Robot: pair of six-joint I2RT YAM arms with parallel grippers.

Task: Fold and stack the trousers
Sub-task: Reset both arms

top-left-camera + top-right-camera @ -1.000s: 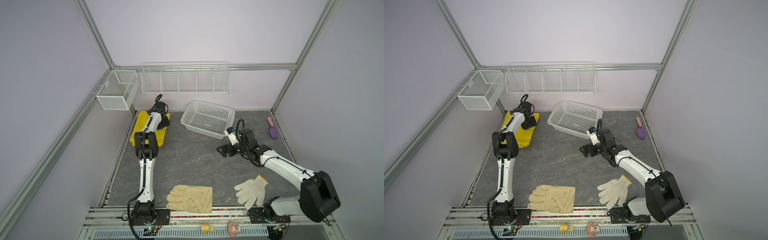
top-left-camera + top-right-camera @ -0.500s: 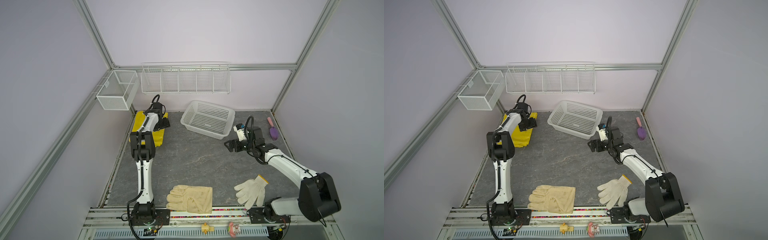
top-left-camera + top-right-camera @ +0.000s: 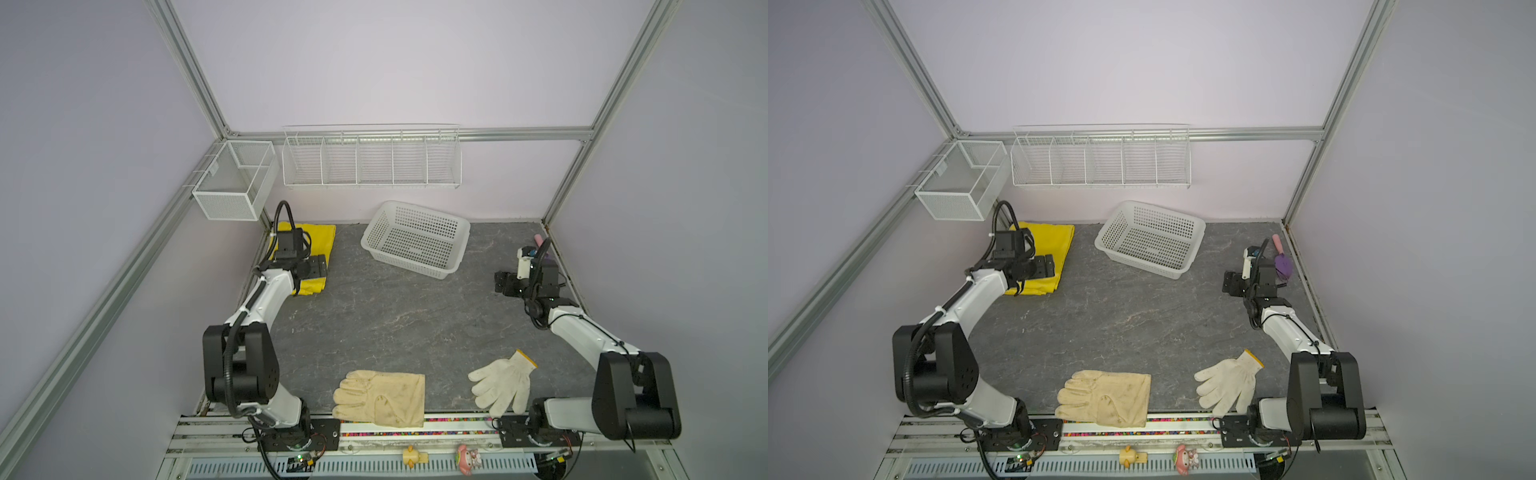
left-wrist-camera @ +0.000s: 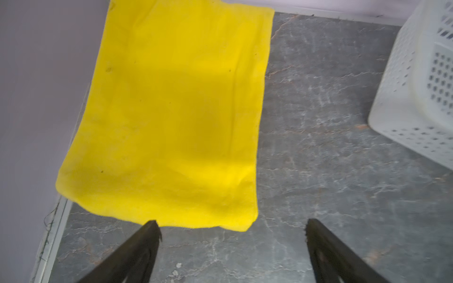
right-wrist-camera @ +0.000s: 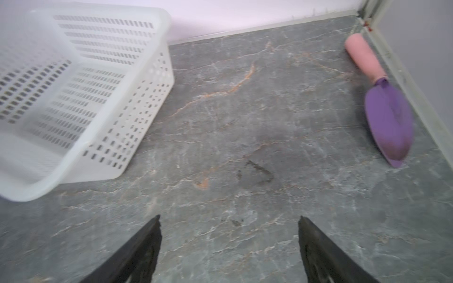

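The yellow trousers (image 3: 321, 241) (image 3: 1057, 243) lie folded into a flat rectangle in the back left corner, against the left wall, and fill much of the left wrist view (image 4: 171, 110). My left gripper (image 3: 312, 267) (image 3: 1043, 266) (image 4: 230, 225) hovers over their near edge, open, with only grey floor between its fingers. My right gripper (image 3: 500, 284) (image 3: 1230, 284) (image 5: 229, 220) is far off at the right side, open and empty over bare floor.
A white perforated basket (image 3: 415, 243) (image 5: 73, 98) stands at the back centre. A purple trowel with a pink handle (image 3: 1283, 264) (image 5: 388, 122) lies by the right wall. A cream leather glove (image 3: 382, 397) and a white knitted glove (image 3: 503, 382) lie at the front edge. Wire racks (image 3: 370, 160) hang on the walls.
My left gripper has opened, let go of the trousers and drawn back toward their near edge. My right arm has swung to the right, away from the basket.
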